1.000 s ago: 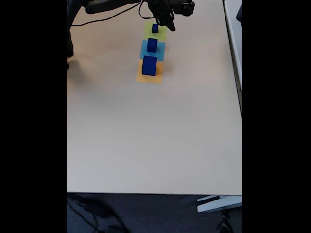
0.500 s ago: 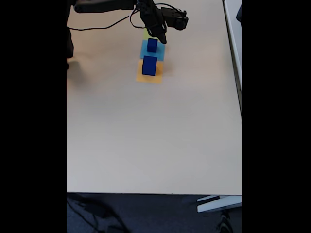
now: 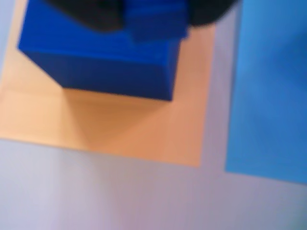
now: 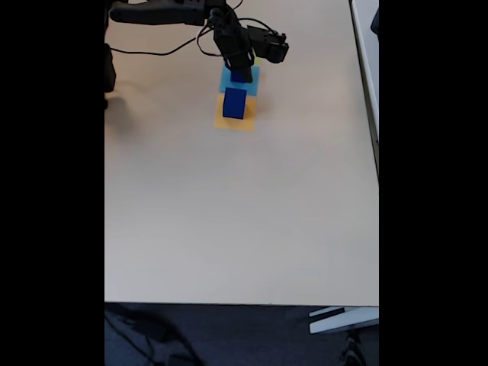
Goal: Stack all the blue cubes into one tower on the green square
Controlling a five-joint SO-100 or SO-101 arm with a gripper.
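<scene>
Reaching across the table [image 4: 244,213] from the upper left of the fixed view, the arm [image 4: 164,11] places its claw [image 4: 241,70] over the light-blue square [image 4: 239,79], above the middle cube [image 4: 241,76], which the claw partly hides. The fingers are clamped on the small cube. Just below the claw in this view, the large cube [image 4: 235,103] stands on the orange square [image 4: 235,114], touching nothing else. A sliver of the green square [image 4: 260,60] shows beyond the claw, under the arm.

In the blurred wrist view, the large cube [image 3: 103,57] fills the upper left, resting on the orange square [image 3: 124,124], with the light-blue square [image 3: 271,91] at the right. A smaller blue block [image 3: 156,21] sits at the top edge, flanked by dark finger shapes [image 3: 91,12]; it is held between them.
</scene>
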